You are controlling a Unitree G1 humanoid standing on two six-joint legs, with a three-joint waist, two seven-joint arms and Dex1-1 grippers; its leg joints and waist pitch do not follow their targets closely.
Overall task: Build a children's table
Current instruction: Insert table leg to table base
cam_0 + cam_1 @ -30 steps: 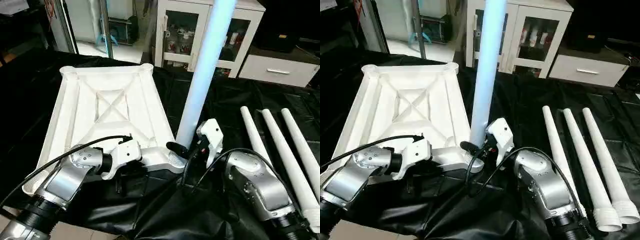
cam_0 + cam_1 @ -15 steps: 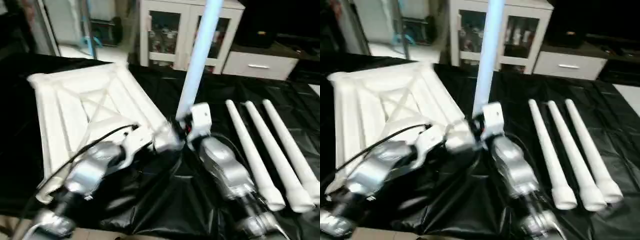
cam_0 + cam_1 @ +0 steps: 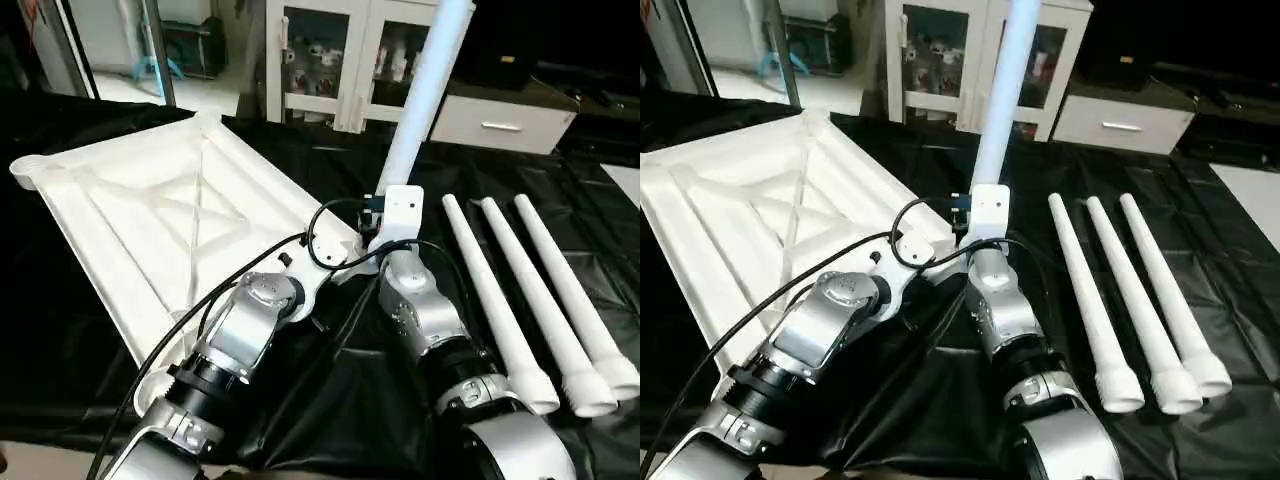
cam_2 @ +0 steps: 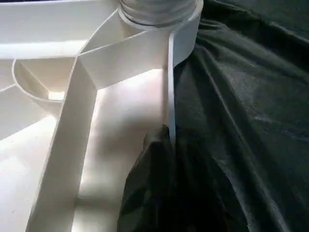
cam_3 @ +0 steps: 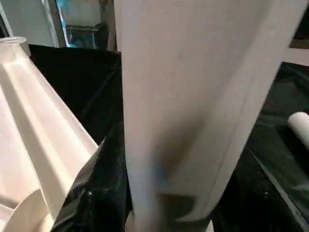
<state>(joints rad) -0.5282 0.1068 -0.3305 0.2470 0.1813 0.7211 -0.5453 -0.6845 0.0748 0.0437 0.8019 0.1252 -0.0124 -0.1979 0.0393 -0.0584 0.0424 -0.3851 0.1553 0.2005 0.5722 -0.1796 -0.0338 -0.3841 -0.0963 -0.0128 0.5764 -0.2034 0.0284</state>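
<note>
The white plastic rectangular table top [image 3: 170,220] lies upside down on the black-draped surface [image 3: 520,190], its X-ribbed underside facing up, toward the robot's left. A round corner socket [image 3: 28,168] shows at its far left corner. At the corner nearest the middle of the surface, one long white tube leg [image 3: 425,85] stands nearly upright, leaning slightly away to the right, its ribbed lower end [image 4: 159,9] seated in that corner's socket.

The left gripper [image 4: 161,140] sits at the top's thin edge wall just beside the standing leg's socket; its black fingers [image 4: 154,159] are pressed together on that thin white wall, one dark fingertip lying against the wall's inner face. The silver left forearm [image 3: 240,335] reaches in from below.

The right gripper [image 3: 385,225] is at the foot of the standing leg, its white housing right in front of the leg's base. In the right wrist view the leg's tube rises close in front of the camera, and a black finger [image 5: 96,188] lies alongside it; the fingers stand part-way spread around the tube, though whether they actually press it cannot be told.

Three more white tube legs [image 3: 520,290] lie side by side on the black cloth to the right, well apart from the top, their flared ribbed ends [image 3: 590,385] toward the robot.

A white glass-door cabinet [image 3: 330,50] stands behind the surface.
</note>
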